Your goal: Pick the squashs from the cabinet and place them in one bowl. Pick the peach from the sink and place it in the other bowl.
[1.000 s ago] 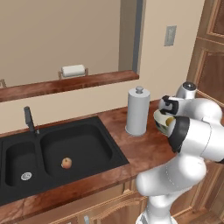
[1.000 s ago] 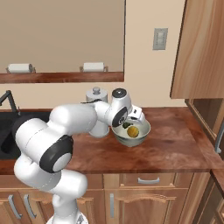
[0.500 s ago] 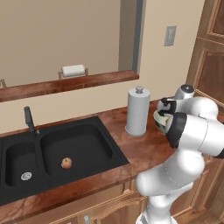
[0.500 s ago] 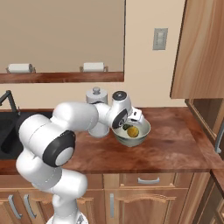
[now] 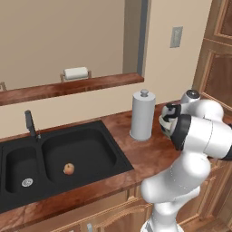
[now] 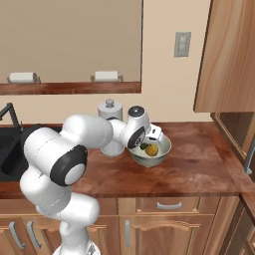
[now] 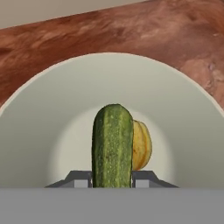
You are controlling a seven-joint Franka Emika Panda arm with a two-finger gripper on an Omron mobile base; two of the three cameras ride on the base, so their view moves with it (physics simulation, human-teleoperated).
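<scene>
My gripper (image 7: 112, 180) is shut on the dark green squash (image 7: 112, 144), which lies lengthwise between the fingertips (image 7: 78, 179) inside the pale greenish-cream bowl (image 7: 52, 113). The yellow squash (image 7: 142, 146) lies on the bowl's bottom right behind it. From the right base view, the gripper (image 6: 147, 142) dips into the bowl (image 6: 164, 149) on the counter, over the yellow squash (image 6: 153, 149). The peach (image 5: 69, 168) lies in the large basin of the black sink (image 5: 97, 149). A wooden cabinet (image 6: 229, 55) hangs at the upper right. The other bowl is out of view.
A white paper towel roll (image 5: 142, 115) stands on the counter just left of the bowl. The black faucet (image 5: 30, 124) rises behind the sink. A wooden ledge (image 5: 72, 86) with a small roll runs along the wall. Brown countertop (image 6: 199, 164) stretches right of the bowl.
The arm's elbow has shifted slightly while the hand stays at the bowl. The green squash remains gripped; the yellow squash and the peach have not moved.
</scene>
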